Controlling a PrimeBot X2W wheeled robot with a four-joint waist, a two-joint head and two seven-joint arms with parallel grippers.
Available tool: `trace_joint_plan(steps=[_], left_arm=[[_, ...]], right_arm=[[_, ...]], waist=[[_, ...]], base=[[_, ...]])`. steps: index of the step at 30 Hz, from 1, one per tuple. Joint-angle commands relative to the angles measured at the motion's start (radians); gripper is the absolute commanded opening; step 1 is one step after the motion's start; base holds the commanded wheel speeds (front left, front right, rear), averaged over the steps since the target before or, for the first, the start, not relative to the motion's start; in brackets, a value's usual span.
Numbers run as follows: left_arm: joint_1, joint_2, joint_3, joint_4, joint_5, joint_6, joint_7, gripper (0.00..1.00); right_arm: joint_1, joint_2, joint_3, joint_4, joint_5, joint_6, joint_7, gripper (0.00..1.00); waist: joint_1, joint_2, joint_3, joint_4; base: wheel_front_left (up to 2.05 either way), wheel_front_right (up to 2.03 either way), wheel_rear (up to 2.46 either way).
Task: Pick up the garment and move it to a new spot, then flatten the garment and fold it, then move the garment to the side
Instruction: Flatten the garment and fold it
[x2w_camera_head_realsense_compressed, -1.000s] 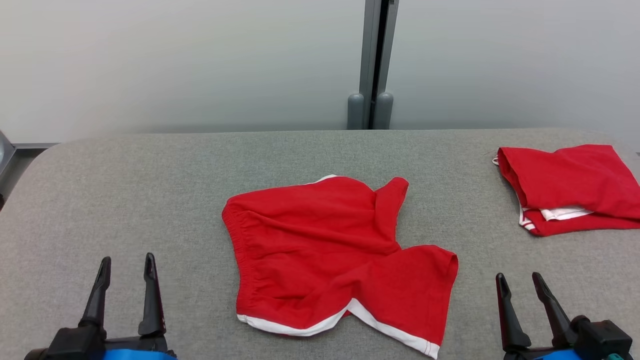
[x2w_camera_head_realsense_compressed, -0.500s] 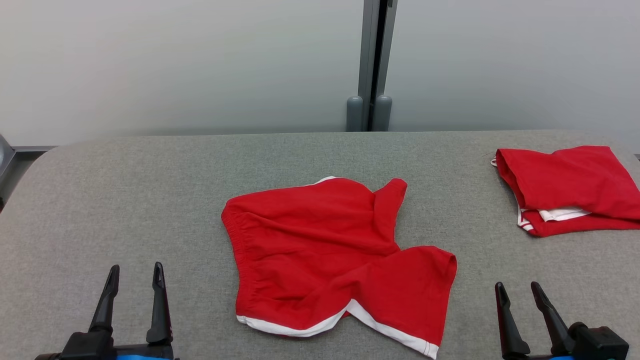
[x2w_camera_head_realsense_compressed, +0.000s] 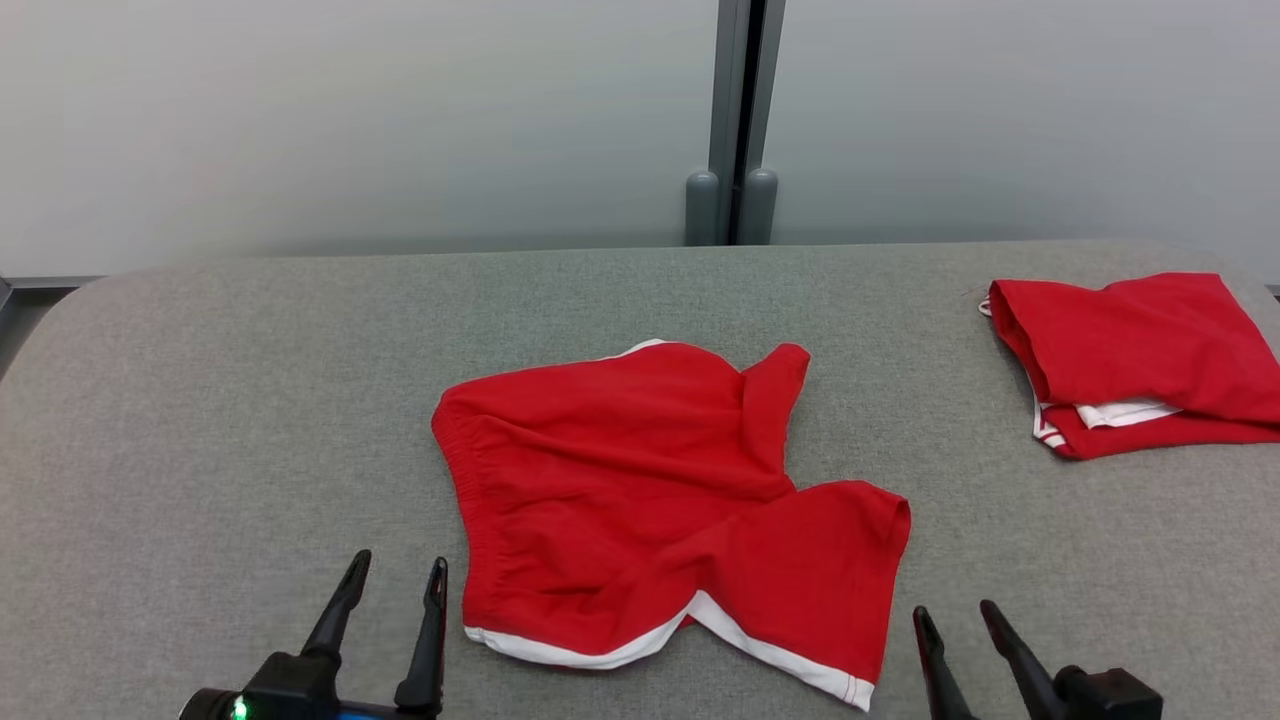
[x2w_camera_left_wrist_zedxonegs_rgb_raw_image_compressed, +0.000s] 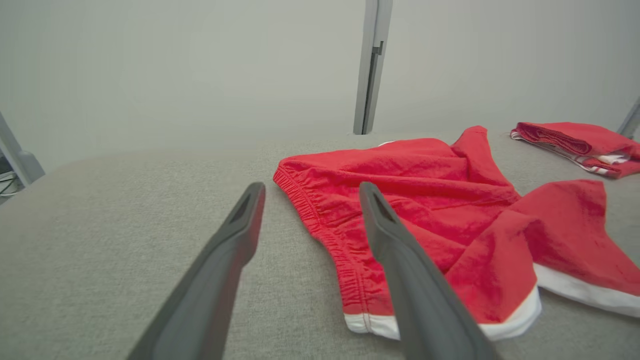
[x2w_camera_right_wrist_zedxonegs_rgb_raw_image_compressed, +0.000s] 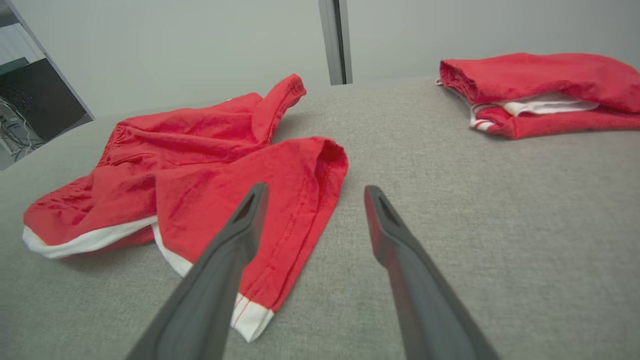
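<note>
Plainly, with left gripper (x2w_camera_head_realsense_compressed: 400, 560) and right gripper (x2w_camera_head_realsense_compressed: 952, 607) both open beside the crumpled garment (x2w_camera_head_realsense_compressed: 640, 480), a shallow pinch could catch one layer and bunch it.

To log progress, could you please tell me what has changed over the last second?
The left gripper and the right gripper both moved inward, toward the shorts, and remain open, holding nothing. The shorts and the folded garment lie as before; the slight overall shift is the camera's.
</note>
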Motion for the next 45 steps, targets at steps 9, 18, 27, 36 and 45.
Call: trace_joint_plan(steps=[9,18,27,36,45], left_arm=[[-0.099,0.057,-0.124,0.183,-0.083,-0.002,-0.002,1.0],[-0.175,0.089,-0.242,0.336,-0.173,-0.002,-0.002,1.0],[-0.222,0.097,-0.35,0.41,-0.258,-0.002,-0.002,1.0],[-0.251,0.099,-0.397,0.422,-0.298,-0.002,-0.002,1.0],[-0.267,0.088,-0.432,0.429,-0.332,-0.002,-0.002,0.0]], right_arm=[[-0.049,-0.003,0.129,0.166,0.043,0.0,-0.005,1.0],[-0.112,-0.003,0.252,0.299,0.132,0.0,-0.002,1.0],[-0.159,0.0,0.348,0.353,0.216,0.0,0.002,1.0],[-0.185,-0.001,0.384,0.371,0.267,0.0,0.002,1.0],[-0.216,-0.002,0.353,0.372,0.328,0.0,0.001,0.0]], waist=[[0.0,0.0,0.044,-0.029],[0.0,0.0,0.08,-0.041],[0.0,0.0,0.094,-0.043],[0.0,0.0,0.094,-0.044],[0.0,0.0,0.094,-0.046]], base=[[0.0,0.0,0.0],[0.0,0.0,0.0],[0.0,0.0,0.0],[0.0,0.0,0.0],[0.0,0.0,0.0]])
